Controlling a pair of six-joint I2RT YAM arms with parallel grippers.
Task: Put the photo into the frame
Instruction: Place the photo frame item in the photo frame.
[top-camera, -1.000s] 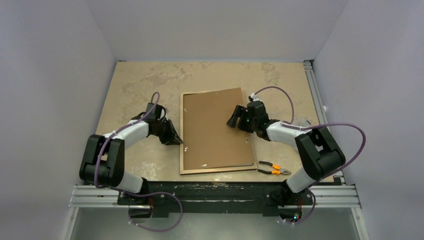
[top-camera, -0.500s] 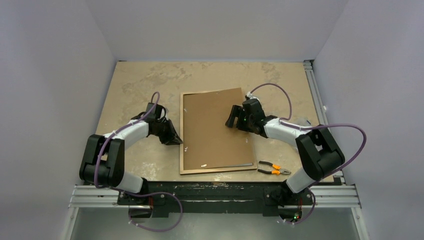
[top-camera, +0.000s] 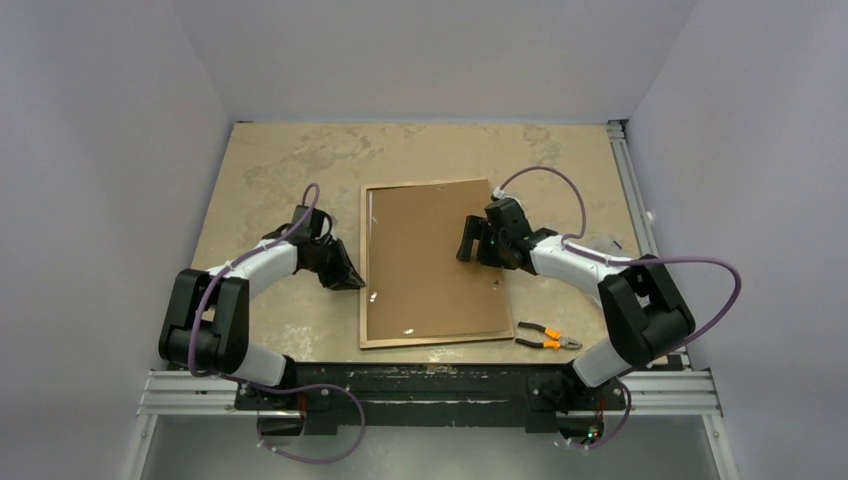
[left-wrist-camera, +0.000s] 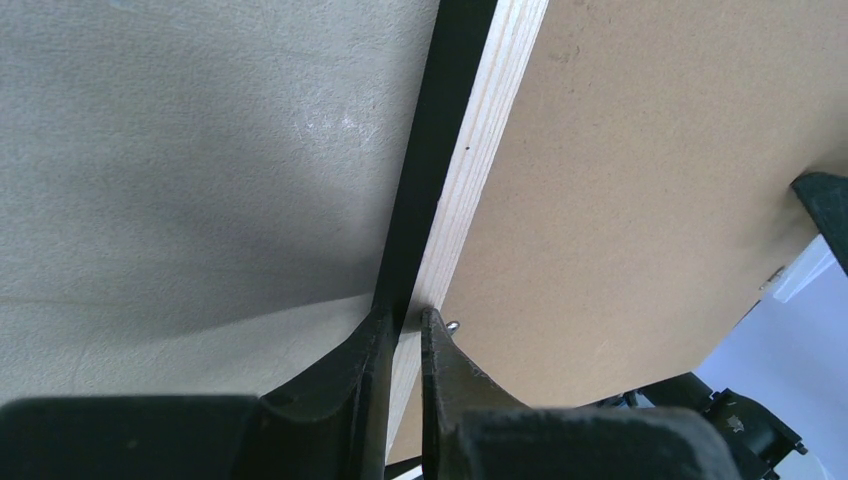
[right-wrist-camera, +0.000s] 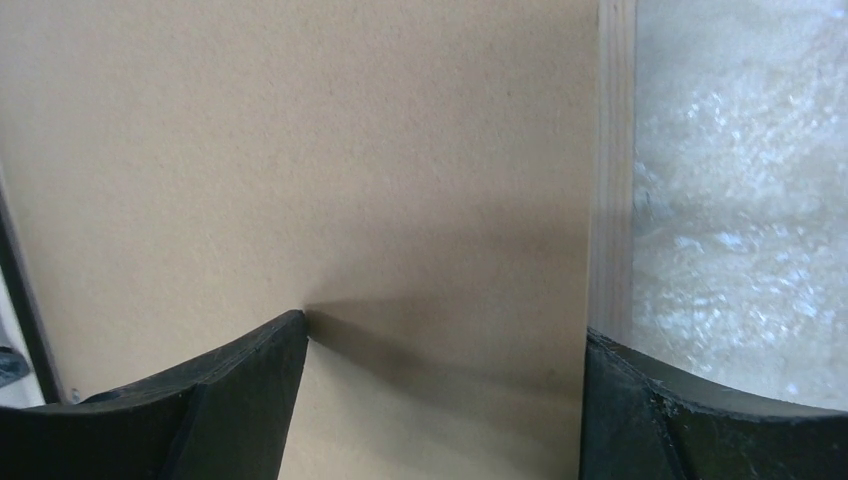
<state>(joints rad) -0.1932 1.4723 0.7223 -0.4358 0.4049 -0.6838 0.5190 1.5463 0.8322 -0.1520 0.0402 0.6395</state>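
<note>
In the frame (top-camera: 440, 342), brown backing board (top-camera: 430, 260)

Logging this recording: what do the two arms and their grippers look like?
Both the left arm and right arm have white tubular links between bulky black joint housings. A purple cable loops along each. The left gripper and right gripper are matte black, with two curved fingers tapering to thin tips. No markings are readable.

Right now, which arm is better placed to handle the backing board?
Right, probably: right fingers open over the backing board; left fingers are pinched on the left rail of the frame.
</note>
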